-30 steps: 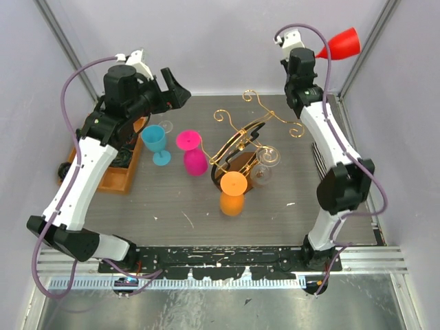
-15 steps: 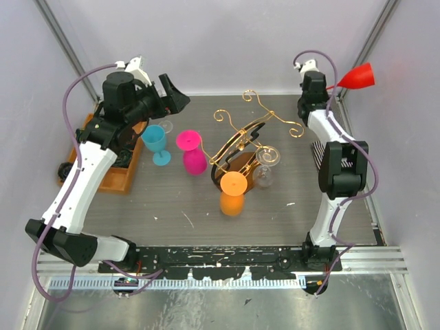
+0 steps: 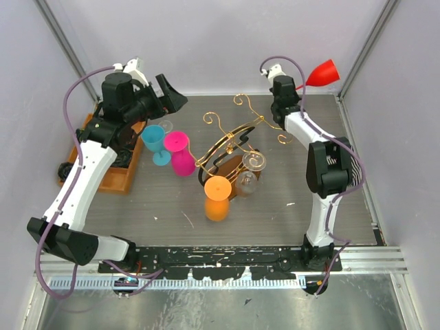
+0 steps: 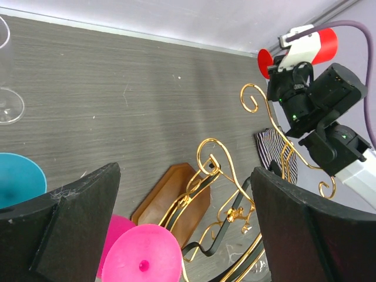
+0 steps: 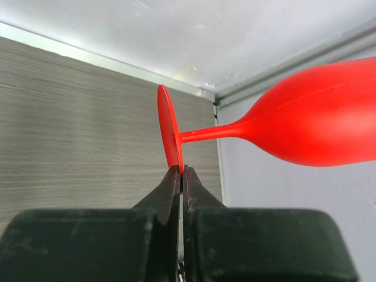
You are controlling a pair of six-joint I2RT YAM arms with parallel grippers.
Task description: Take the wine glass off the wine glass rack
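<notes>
Our right fingers [image 5: 169, 191] pinch the red plastic wine glass [image 3: 322, 73] by its foot; left fingers [image 4: 76, 223] gape. We'd lower it slowly.

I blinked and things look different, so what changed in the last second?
The right gripper, still pinching the red glass by its foot, swung it right, then back left. The wine glass rack, with the pink glass, orange glass and clear glass, slid left. The left gripper stayed open and raised; the blue glass and wooden tray did not move.
</notes>
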